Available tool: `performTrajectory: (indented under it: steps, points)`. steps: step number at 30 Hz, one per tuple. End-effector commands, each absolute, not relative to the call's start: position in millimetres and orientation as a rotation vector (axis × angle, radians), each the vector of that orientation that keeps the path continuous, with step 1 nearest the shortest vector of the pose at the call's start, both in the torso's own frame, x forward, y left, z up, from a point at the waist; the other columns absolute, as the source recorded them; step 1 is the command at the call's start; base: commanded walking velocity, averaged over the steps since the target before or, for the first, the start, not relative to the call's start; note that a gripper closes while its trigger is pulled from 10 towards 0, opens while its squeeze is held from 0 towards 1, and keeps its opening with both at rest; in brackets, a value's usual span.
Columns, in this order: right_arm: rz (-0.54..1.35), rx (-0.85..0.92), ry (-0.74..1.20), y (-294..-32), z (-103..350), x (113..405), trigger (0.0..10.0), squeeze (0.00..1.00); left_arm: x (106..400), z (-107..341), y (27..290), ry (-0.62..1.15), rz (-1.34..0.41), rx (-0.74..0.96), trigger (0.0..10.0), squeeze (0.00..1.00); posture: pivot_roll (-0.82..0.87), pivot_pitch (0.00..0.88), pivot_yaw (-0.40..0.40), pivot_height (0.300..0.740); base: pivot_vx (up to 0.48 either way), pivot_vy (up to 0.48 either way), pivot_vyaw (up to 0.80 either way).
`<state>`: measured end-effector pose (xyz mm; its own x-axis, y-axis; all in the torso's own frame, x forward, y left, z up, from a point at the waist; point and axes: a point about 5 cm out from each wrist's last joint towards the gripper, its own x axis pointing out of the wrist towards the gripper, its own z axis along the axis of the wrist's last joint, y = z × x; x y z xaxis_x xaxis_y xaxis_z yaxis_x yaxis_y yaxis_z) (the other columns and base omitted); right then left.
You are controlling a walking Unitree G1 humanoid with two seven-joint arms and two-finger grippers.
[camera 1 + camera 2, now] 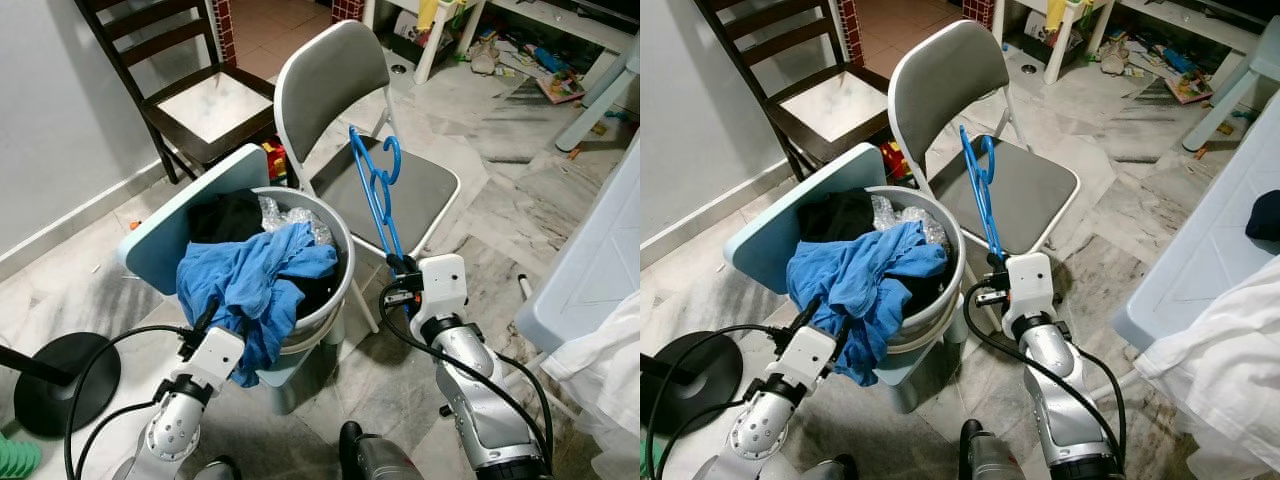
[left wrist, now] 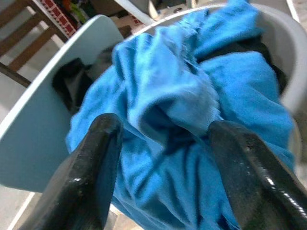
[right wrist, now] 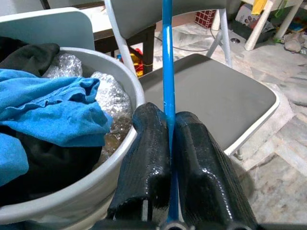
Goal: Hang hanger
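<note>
A blue plastic hanger point(image 1: 377, 190) stands upright in front of the grey folding chair point(image 1: 395, 180), its hook at the top. My right gripper point(image 1: 400, 264) is shut on the hanger's lower end; the right wrist view has the blue bar point(image 3: 168, 81) pinched between both fingers point(image 3: 148, 143). My left gripper point(image 2: 163, 158) is open, close to the blue cloth point(image 1: 255, 285) that spills over the front of the white bucket point(image 1: 335, 290). The left fingers point(image 2: 91, 163) sit either side of a fold of that cloth without closing on it.
The bucket, also holding black clothes and crinkled plastic, stands on a light-blue child's chair point(image 1: 190, 225). A dark wooden chair point(image 1: 190, 90) stands behind. A black round stand base point(image 1: 65, 380) lies at my left, a pale table edge point(image 1: 590, 270) and white cloth point(image 1: 600, 370) at my right.
</note>
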<state>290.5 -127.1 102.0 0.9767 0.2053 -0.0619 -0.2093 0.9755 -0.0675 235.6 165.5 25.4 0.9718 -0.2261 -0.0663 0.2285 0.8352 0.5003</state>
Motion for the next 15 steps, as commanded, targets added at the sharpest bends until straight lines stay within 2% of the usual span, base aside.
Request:
performTrajectory:
  steps: [1,5,15]
  points:
    - [0.209,-0.079,0.045,-128,102,290,10.0,0.00,227,16,162,0.045,-0.267,0.544,10.0,1.00,-0.16,0.210,-0.046,0.740,0.000,0.000,0.00]
    - [0.207,-0.079,0.045,-129,102,289,10.0,0.00,216,-5,171,0.157,-0.224,0.541,10.0,1.00,-0.17,0.212,-0.045,0.740,0.000,0.000,0.00]
    - [0.204,-0.081,0.052,-130,100,286,10.0,0.00,230,10,167,0.052,-0.249,0.629,10.0,1.00,-0.17,0.216,-0.046,0.740,0.000,0.000,0.00]
